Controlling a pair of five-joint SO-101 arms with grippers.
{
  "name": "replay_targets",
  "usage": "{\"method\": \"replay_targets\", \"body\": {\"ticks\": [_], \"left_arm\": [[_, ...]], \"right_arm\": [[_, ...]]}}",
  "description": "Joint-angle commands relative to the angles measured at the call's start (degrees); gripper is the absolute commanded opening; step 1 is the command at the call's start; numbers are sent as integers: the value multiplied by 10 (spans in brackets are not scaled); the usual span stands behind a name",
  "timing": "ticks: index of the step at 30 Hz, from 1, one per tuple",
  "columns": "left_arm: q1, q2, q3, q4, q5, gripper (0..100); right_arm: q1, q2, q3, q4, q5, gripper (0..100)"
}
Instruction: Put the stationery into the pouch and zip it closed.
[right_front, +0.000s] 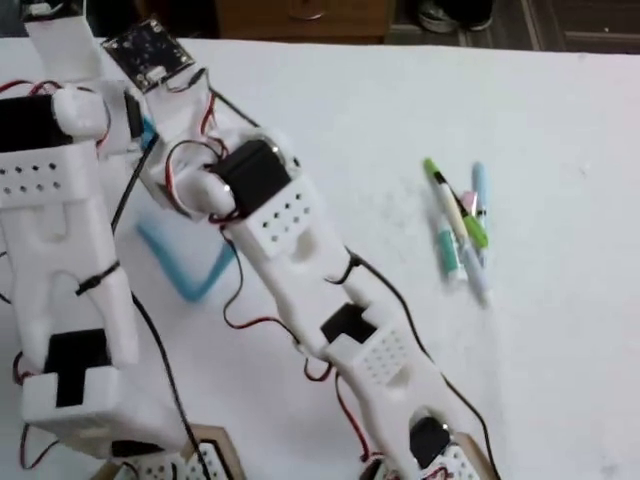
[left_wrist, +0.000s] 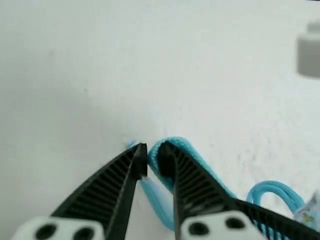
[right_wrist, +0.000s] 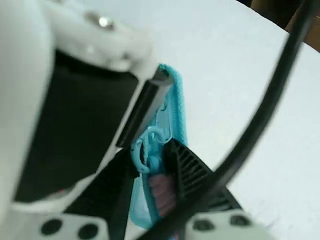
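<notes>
With the left gripper (left_wrist: 152, 152) clamped on the pouch (left_wrist: 177, 142) end and the right gripper (right_wrist: 150, 156) pinching its zip pull (right_wrist: 145, 145), pull steadily along the pouch, whose pens (right_front: 460, 215) lie crossed in a pile.

the pouch (right_front: 185, 282) is bright turquoise, its zip pull (right_wrist: 144, 147) the same blue, with something pink showing inside, and it lies on a plain white bench (right_front: 400, 110). the pens (right_front: 462, 225) come in lime green, white, teal and pale blue, with a touch of pink. the arms (right_front: 300, 240) are white with black motor blocks and red and black wires; the left gripper (left_wrist: 151, 150) and right gripper (right_wrist: 150, 152) have black fingers (left_wrist: 120, 185) ribbed with fine lines.
</notes>
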Motion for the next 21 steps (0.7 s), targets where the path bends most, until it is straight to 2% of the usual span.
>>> {"method": "replay_targets", "body": {"ticks": [1, 5, 11, 17, 21], "left_arm": [[-93, 171, 7, -6, -10, 21], [-94, 194, -33, 4, -9, 21], [-94, 234, -65, 11, -9, 21], [-94, 244, -65, 11, -11, 21], [-94, 244, -65, 11, -11, 21]], "right_arm": [[9, -12, 20, 46, 3, 18], [19, -51, 47, 46, 4, 17], [18, -131, 203, 45, 5, 17], [27, -219, 295, 45, 7, 17], [36, -268, 345, 45, 41, 17]]}}
